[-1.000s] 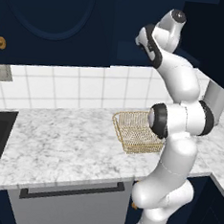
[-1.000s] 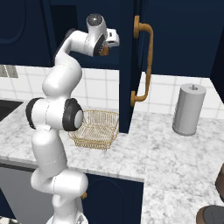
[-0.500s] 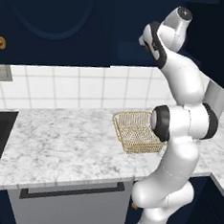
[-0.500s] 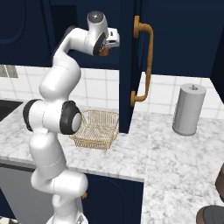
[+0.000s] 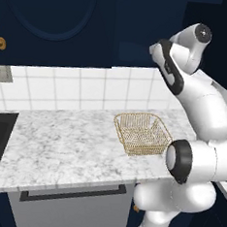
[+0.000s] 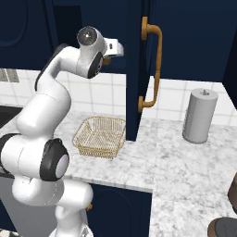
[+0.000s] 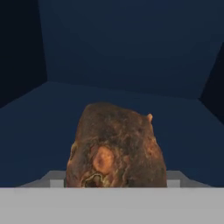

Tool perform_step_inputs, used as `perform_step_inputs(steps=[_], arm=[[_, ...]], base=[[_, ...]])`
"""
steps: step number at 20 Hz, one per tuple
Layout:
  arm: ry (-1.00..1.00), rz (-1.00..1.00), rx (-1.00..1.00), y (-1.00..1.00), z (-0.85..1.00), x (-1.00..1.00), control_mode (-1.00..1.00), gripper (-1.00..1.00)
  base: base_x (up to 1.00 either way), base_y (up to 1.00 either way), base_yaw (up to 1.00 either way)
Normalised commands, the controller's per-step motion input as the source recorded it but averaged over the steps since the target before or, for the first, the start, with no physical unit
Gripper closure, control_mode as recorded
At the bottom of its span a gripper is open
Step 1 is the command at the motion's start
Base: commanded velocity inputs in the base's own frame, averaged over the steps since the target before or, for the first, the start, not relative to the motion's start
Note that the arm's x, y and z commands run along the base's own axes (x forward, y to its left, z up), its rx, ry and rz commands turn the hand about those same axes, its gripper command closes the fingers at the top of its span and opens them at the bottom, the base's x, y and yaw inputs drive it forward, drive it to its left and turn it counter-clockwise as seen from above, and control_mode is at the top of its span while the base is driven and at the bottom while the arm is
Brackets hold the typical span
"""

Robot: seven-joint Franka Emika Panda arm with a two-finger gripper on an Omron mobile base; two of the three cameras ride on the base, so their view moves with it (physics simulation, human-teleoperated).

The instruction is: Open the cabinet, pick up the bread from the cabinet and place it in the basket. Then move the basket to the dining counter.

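Hand (image 6: 107, 59) is up inside the open cabinet (image 6: 136, 69), at about 12 o'clock above the basket (image 6: 100, 135). In the hand view the bread (image 7: 116, 146) sits right at the camera, low centre, held in the gripper off the cabinet's dark shelf floor (image 7: 39, 113).

Fingers flank the loaf, pinching it; the tips are hidden under the bread's bulk.

Step in hand, as judged: carry the bread out.

- Keep a firm pinch across the loaf's narrow width; the crust looks lumpy, so an off-centre hold could roll it.
- Keep the loaf clear of the shelf floor.
- Withdraw straight back toward 6 o'clock, keeping clear of the door edge and its brass handle (image 6: 156, 65).
- Then descend over the basket (image 5: 142, 133), which stands on the worktop (image 5: 59, 145) just beside the door foot, and release low inside the rim.
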Motion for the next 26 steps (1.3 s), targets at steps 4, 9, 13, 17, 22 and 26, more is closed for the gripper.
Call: perform_step_inputs(steps=[4,9,13,17,22,26], arm=[[0.18,-0.05,0.02,0.00,0.08,-1.00,-1.00,1.00],[0.15,-0.04,0.07,-0.03,0.01,-1.00,-1.00,1.00],[0.07,-0.10,0.09,0.00,-0.19,-1.00,-1.00,1.00],[0.21,-0.11,0.12,0.08,-0.78,-1.00,-1.00,1.00],[0.35,-0.05,0.11,0.16,-1.00,-0.38,-1.00,1.00],[0.42,0.01,0.25,-0.12,-1.00,0.69,-1.00,1.00]], base=[[0.00,0.00,0.00],[0.00,0.00,0.00],[0.00,0.00,0.00],[0.00,0.00,0.00],[0.00,0.00,0.00],[0.00,0.00,0.00]])
